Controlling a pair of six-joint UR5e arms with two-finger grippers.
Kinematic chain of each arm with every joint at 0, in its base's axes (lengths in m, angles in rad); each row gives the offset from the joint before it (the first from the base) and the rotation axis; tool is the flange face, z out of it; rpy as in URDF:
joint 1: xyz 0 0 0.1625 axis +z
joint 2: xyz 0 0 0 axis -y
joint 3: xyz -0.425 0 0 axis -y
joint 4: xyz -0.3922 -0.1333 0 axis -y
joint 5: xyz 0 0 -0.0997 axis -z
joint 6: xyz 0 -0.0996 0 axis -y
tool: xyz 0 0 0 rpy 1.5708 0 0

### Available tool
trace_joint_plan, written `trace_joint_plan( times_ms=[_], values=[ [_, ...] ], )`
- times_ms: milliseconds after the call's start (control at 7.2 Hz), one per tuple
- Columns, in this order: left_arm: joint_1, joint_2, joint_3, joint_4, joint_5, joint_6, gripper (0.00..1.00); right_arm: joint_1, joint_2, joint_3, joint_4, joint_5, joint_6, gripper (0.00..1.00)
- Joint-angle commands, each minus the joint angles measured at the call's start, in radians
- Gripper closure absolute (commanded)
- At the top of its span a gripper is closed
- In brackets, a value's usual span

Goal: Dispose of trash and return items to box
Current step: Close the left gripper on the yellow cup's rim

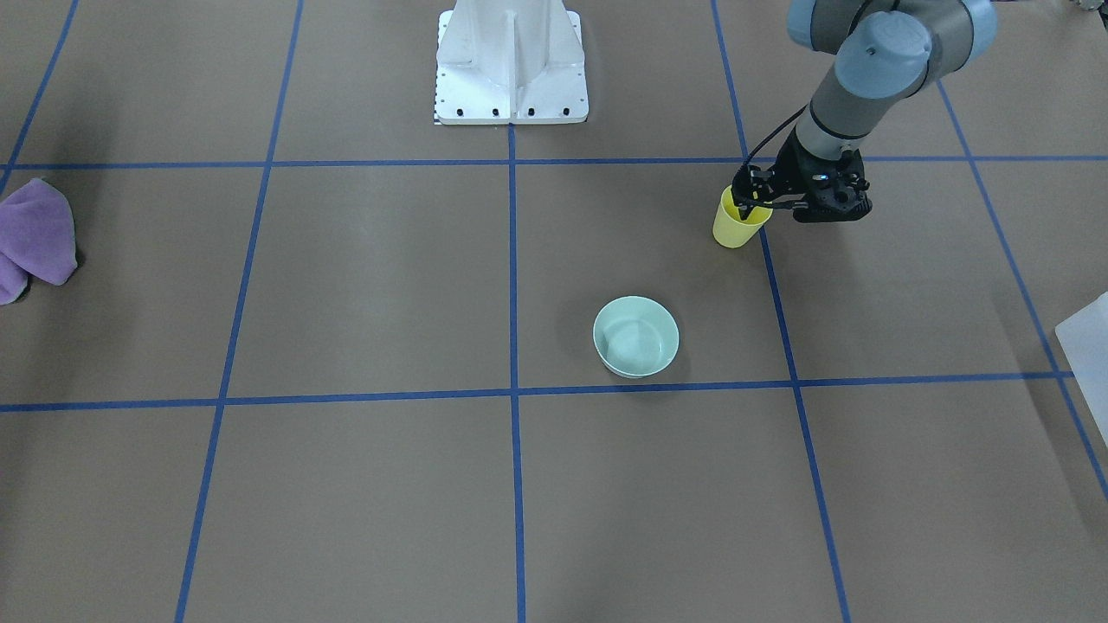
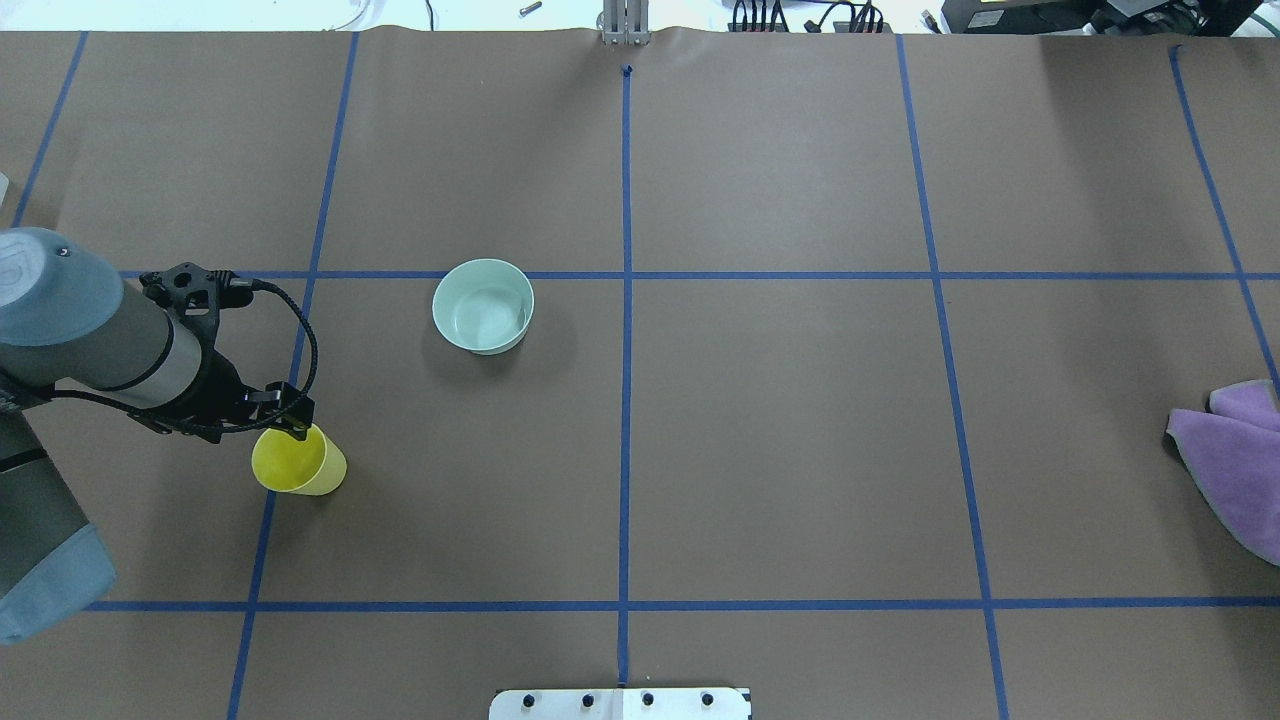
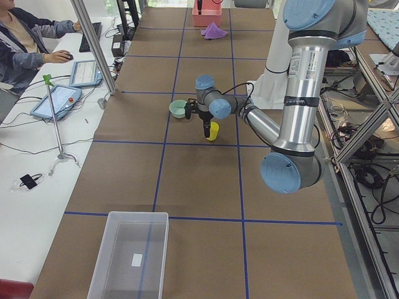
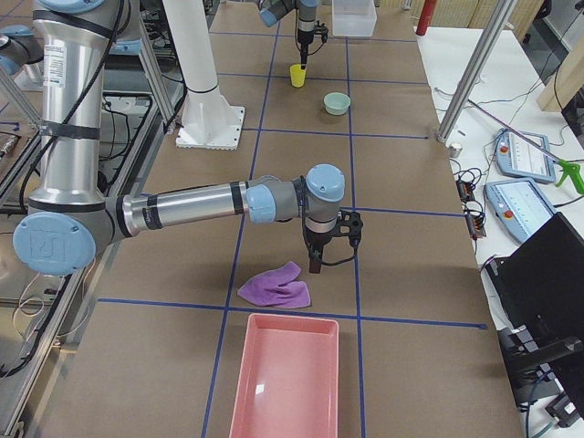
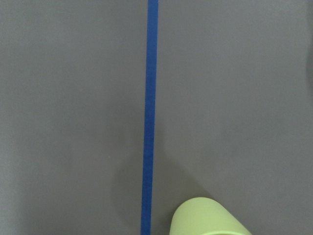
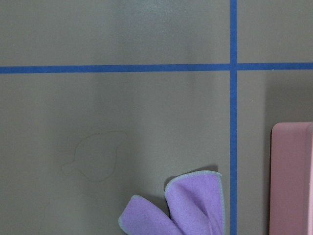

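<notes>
While upright, yellow cup mouth-up.

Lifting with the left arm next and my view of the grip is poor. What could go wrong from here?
1. The left gripper meets the yellow cup only at its rim, and I cannot tell whether it has closed. The cup may tip or slip on the lift.
2. The clear box sits far down the table, so it is a long carry on a thin rim hold.
</notes>
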Motion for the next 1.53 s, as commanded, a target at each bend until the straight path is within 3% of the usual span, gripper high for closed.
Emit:
trace_joint_plan(
  times_ms=[0,556,694,833,972,1250,1389],
  values=[
    [0.001,0.020,-0.013,0.001,-0.015,0.003,0.07,-0.001,0.000,0.000,-0.001,0.002,0.003,0.00],
    [0.015,-0.002,0.046,-0.002,0.004,-0.003,0.13,-0.001,0.000,-0.002,-0.001,0.002,0.003,0.00],
    [0.027,-0.003,0.047,-0.003,0.004,-0.021,0.25,-0.002,0.000,-0.002,-0.001,0.002,0.003,0.00],
    [0.035,-0.006,0.041,-0.008,0.004,-0.063,0.88,-0.002,0.000,-0.002,-0.001,0.002,0.003,0.00],
    [0.035,-0.006,0.040,-0.020,0.004,-0.066,1.00,-0.002,0.000,-0.002,0.000,0.002,0.003,0.00],
    [0.034,-0.006,0.015,-0.020,-0.012,-0.065,1.00,-0.002,-0.002,0.000,0.000,0.002,0.003,0.00],
    [0.017,-0.004,0.008,-0.017,-0.063,-0.059,1.00,-0.002,0.000,0.001,0.000,0.002,0.003,0.00]
  ],
)
